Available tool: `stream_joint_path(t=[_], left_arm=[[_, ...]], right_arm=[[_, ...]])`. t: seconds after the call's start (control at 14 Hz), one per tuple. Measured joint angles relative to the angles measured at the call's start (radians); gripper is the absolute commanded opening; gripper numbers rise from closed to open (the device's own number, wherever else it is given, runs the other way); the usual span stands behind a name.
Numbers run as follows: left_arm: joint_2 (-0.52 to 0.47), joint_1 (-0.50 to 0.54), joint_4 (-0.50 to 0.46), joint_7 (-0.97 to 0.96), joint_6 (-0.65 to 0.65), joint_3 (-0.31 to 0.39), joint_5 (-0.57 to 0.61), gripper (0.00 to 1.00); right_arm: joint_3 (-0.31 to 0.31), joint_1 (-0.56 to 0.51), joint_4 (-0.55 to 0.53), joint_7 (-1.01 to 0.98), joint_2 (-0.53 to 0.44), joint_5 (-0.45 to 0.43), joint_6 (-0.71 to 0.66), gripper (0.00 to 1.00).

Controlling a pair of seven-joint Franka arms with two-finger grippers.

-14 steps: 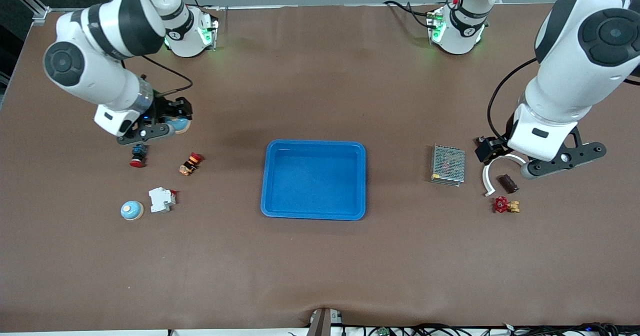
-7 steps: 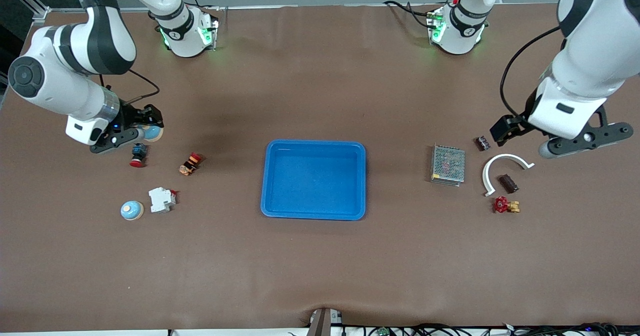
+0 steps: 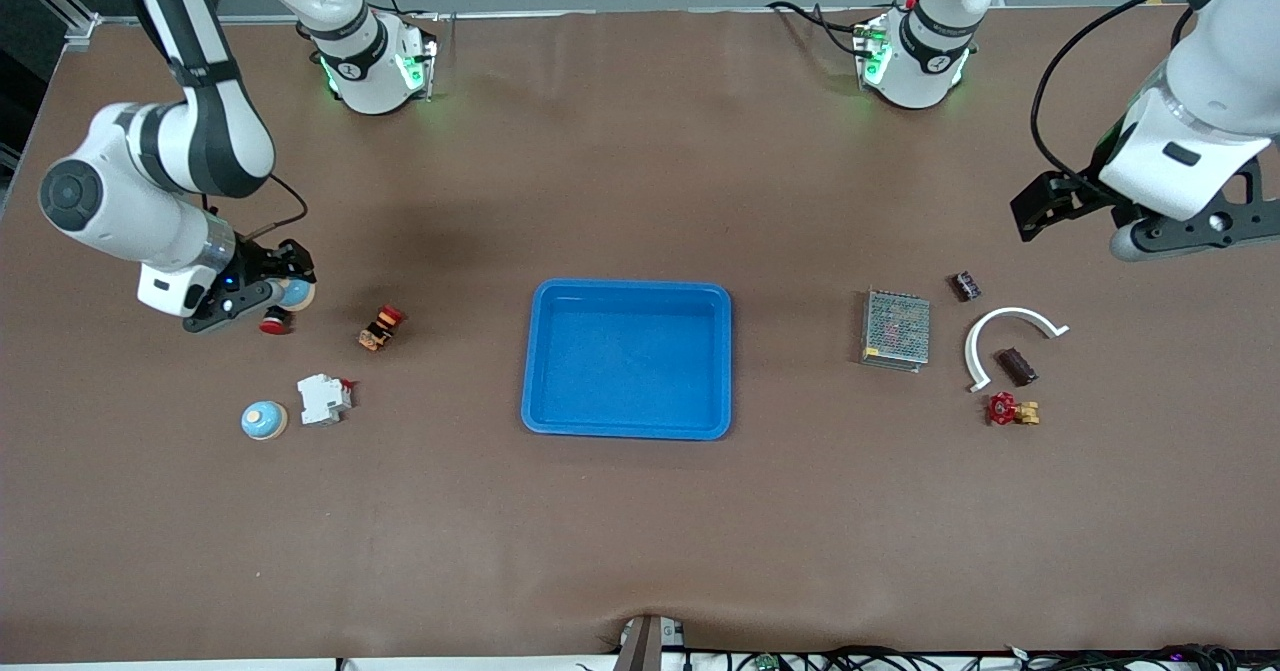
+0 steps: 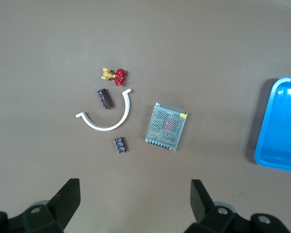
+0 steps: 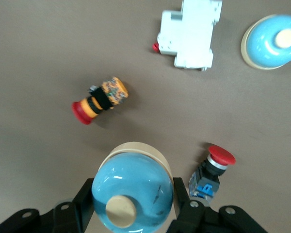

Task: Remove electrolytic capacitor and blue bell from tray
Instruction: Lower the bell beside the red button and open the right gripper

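My right gripper [image 3: 285, 293] is shut on a light blue bell [image 3: 297, 294] with a cream knob, held low over the table at the right arm's end; the bell shows at the bottom middle of the right wrist view [image 5: 132, 191]. A second blue bell [image 3: 264, 419] stands on the table nearer the front camera. A dark cylindrical capacitor [image 3: 1017, 366] lies at the left arm's end inside a white arc; it also shows in the left wrist view [image 4: 104, 98]. My left gripper [image 3: 1037, 213] is open and empty, up in the air over bare table, its fingers [image 4: 70, 190] wide apart.
A blue tray [image 3: 527, 371] sits mid-table. Near the held bell lie a red push button [image 3: 272, 324], an orange-red button [image 3: 381, 327] and a white breaker [image 3: 322, 398]. Near the capacitor lie a mesh power supply [image 3: 896, 328], white arc [image 3: 972, 346], small dark component [image 3: 965, 285] and red valve [image 3: 1003, 409].
My right gripper carried the bell toward the right arm's end of the table. My left gripper rose away from the parts, uncovering the small dark component.
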Motion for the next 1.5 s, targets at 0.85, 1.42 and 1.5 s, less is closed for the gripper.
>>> stream_joint_path(t=[0.85, 1.42, 1.5], left_arm=[[-0.118, -0.095, -0.092, 0.147, 0.002, 0.168, -0.054, 1.00], [-0.104, -0.095, -0.066, 0.146, 0.004, 0.191, -0.060, 1.00], [-0.099, -0.095, -0.065, 0.146, 0.004, 0.191, -0.060, 1.00]], right_arm=[[0.020, 0.005, -0.006, -0.005, 0.202, -0.001, 0.185, 0.31], [0.020, 0.005, -0.006, -0.006, 0.232, -0.001, 0.213, 0.33], [0.020, 0.005, -0.006, -0.006, 0.235, -0.001, 0.216, 0.36]])
